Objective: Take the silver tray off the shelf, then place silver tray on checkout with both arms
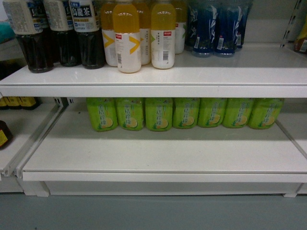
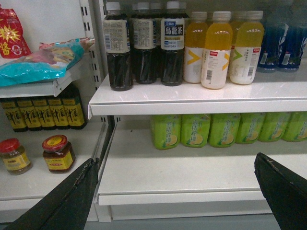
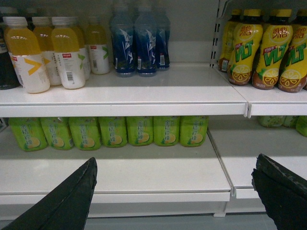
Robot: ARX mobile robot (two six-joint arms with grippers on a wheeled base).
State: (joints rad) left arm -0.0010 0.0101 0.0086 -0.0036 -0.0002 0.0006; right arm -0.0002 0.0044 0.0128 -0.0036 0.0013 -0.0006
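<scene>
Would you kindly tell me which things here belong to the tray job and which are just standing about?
Job: shelf; left tool, open; right tool, open. The silver tray and checkout are not in view.

Standing about: dark tea bottles; yellow drink bottles; blue bottles; green bottles; red-lidded jars; snack bags.

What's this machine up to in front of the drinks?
It faces a white store shelf stocked with green bottles below and yellow ones above. Both claws, left and right, hang open and hold nothing. No silver tray shows in any view, so nothing has been picked up here.
</scene>
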